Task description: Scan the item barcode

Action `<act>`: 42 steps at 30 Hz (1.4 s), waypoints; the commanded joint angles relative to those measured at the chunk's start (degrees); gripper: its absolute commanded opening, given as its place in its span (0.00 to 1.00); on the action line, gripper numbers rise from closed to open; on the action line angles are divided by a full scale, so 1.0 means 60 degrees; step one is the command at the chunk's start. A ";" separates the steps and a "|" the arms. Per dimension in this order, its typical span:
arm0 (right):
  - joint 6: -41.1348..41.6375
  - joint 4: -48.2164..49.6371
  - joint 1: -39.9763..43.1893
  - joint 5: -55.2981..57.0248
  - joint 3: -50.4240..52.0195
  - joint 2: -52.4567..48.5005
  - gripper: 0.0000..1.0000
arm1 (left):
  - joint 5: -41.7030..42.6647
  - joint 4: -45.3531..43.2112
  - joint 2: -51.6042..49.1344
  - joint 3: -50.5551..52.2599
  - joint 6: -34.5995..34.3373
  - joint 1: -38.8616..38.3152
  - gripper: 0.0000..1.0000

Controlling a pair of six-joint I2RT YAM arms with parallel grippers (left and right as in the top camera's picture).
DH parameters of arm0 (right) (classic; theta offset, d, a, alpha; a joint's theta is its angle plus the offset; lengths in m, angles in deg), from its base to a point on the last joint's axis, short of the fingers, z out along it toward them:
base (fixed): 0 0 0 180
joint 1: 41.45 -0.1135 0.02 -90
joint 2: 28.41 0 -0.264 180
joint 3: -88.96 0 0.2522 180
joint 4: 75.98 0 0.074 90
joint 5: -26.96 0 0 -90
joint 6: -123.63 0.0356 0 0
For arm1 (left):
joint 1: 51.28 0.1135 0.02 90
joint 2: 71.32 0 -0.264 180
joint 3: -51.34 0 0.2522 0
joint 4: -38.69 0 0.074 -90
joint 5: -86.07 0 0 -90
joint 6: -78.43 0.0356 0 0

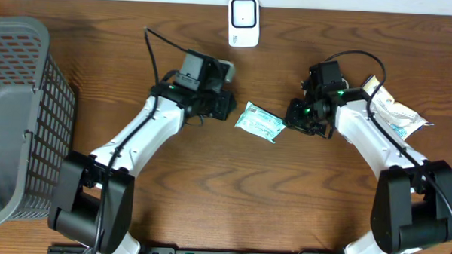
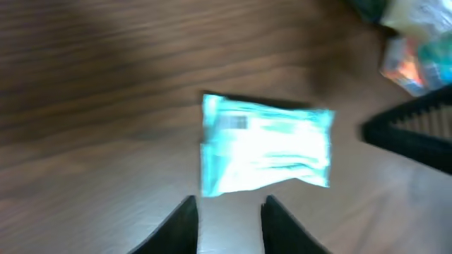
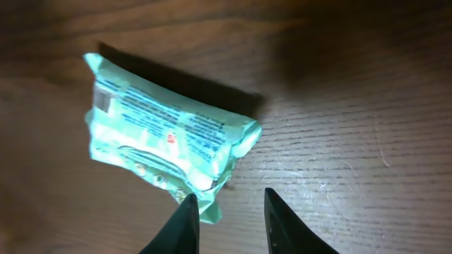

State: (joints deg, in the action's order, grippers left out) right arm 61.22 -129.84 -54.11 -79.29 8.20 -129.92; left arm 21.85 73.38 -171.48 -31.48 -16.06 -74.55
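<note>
The item, a pale green packet (image 1: pixel 260 122), lies flat on the wooden table between my two grippers. My left gripper (image 1: pixel 228 106) is just to its left. In the left wrist view the packet (image 2: pixel 265 144) lies beyond the gripper (image 2: pixel 229 212), whose jaws stand a little apart over bare wood. My right gripper (image 1: pixel 293 116) sits just right of the packet. In the right wrist view the packet (image 3: pixel 162 134) shows printed text and a small barcode patch (image 3: pixel 104 102). One packet corner lies by the left fingertip (image 3: pixel 187 212) of that gripper (image 3: pixel 229 204), whose jaws are apart and hold nothing. The white scanner (image 1: pixel 243 22) stands at the table's far edge.
A grey mesh basket (image 1: pixel 24 75) fills the left side of the table. A heap of other packets (image 1: pixel 398 112) lies at the right, behind my right arm. The right gripper's dark body (image 2: pixel 417 134) shows at the right of the left wrist view.
</note>
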 commanded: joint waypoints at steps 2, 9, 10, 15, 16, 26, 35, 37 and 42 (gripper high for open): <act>-0.0186 -0.0033 -0.0015 0.0076 0.0066 -0.0357 0.21 | 0.0594 -0.0193 -0.0579 -0.0244 0.0430 -0.0699 0.19; -0.0186 -0.0004 -0.0015 -0.0033 0.0069 -0.0863 0.15 | 0.0379 -0.1282 -0.1545 -0.0244 -0.0135 -0.0951 0.07; -0.0186 -0.0004 -0.0015 -0.0106 0.0069 -0.0885 0.15 | 0.0259 -0.1370 -0.1676 -0.0244 -0.0219 -0.0951 0.08; -0.0229 0.0004 -0.0033 -0.0138 0.0073 -0.0914 0.11 | 0.0018 -0.2852 -0.2237 -0.0244 -0.1392 -0.0994 0.07; -0.0229 -0.0004 -0.0033 -0.0138 0.0073 -0.0914 0.11 | 0.0015 -0.3067 -0.2295 -0.0244 -0.1483 -0.1020 0.07; -0.0215 0.0579 -0.0029 -0.0466 0.0481 -0.0914 0.10 | -0.1490 -0.2852 -0.2772 -0.0244 -0.1847 -0.1093 0.08; -0.0102 0.1166 -0.0029 -0.0761 0.0623 -0.0914 0.11 | -0.1810 -0.1832 -0.2772 -0.0244 -0.1974 -0.1093 0.08; -0.0102 0.1300 -0.0029 -0.0856 0.0623 -0.0914 0.12 | -0.1803 -0.1698 -0.2772 -0.0244 -0.2204 -0.1093 0.07; -0.0262 0.1362 0.0182 -0.0874 0.0623 -0.0914 0.16 | -0.1628 -0.1206 -0.2772 -0.0237 -0.2524 -0.1257 0.07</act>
State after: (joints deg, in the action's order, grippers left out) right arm 60.35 -121.88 -53.92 -82.83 11.63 -134.86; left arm 11.80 64.22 -187.46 -32.77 -29.53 -81.06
